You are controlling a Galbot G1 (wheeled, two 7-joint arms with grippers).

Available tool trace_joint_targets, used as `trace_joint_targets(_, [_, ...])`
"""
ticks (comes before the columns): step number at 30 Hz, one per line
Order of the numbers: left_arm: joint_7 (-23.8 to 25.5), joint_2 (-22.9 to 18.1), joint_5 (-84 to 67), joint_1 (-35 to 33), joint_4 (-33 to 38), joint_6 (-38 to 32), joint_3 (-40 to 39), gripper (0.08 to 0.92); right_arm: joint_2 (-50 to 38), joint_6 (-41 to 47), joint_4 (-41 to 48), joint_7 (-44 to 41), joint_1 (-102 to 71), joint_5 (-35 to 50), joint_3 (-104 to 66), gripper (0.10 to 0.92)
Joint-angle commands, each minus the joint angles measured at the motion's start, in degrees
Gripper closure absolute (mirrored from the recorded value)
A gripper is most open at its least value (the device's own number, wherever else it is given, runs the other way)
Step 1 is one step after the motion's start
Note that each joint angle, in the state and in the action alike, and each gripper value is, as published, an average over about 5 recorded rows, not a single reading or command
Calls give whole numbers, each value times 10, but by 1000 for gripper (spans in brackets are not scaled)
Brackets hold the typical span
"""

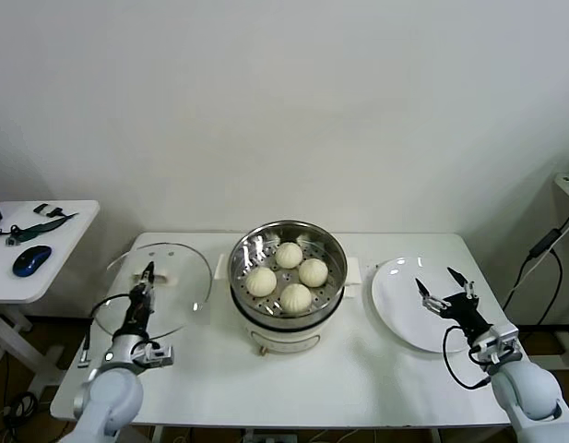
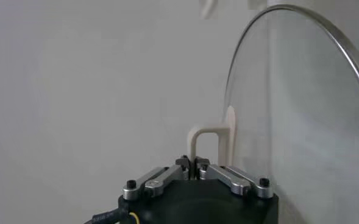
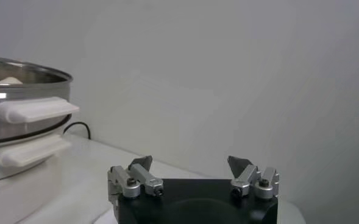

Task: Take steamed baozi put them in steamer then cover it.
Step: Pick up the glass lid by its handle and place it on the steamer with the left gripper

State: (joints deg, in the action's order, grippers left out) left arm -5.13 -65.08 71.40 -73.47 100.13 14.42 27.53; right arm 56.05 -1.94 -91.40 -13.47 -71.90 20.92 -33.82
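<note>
Four steamed baozi (image 1: pixel 287 275) are already sitting on the perforated tray inside the steamer (image 1: pixel 288 316), which is standing at the middle of the tabletop (image 1: pixel 293 378). So we are judging that only the covering step is left.

To its left we are seeing the cover (image 1: pixel 178 295) held up above the tabletop, dome up, near the steamer but apart from it. Its white handle (image 2: pixel 211 139) is running crosswise from side to side. Our left claw (image 1: pixel 148 273) is clamping shut on that handle.

We are expecting trouble from that narrow pinch: the broad glass could swing or tilt as we lift, and its metal rim could knock the steamer's wall or land off-centre.

Our right claw (image 1: pixel 444 289) is idling with its jaws spread wide above the empty white plate (image 1: pixel 399 309), holding nothing.
</note>
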Motion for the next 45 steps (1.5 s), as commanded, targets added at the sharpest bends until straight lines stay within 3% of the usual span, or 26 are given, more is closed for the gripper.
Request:
trace_joint_targets(1, [41,53,-4,-65,177,66,13,861,-1,-3,7,-3,3,-6,0,203])
trace_joint_targets(11, [64,104,-22,-28,205,112,-30,861,1,-11,24,-11,14,-18,6,203])
trace_joint_targets(17, [82,133,-34,32,220,180,-158,861,0,-12,37,-11,28,-21,15,203])
trace_joint_targets(21, [108,130,-26,99,213,226,-263,861,1,-11,42,-11,36,-23,20,203])
trace_joint_targets(26, [151,78,14,196,174,262,-376,861,5,-15,52,-11,41,-27,17,203])
trace_joint_targets(31, [175,19,28,250,135,296,-428,861,7,-19,58,-13,38,-30,8,203])
trace_joint_targets(45, [170,-142,79,257,25,306,-433,861,6,-24,64,-15,29,-36,-9,203])
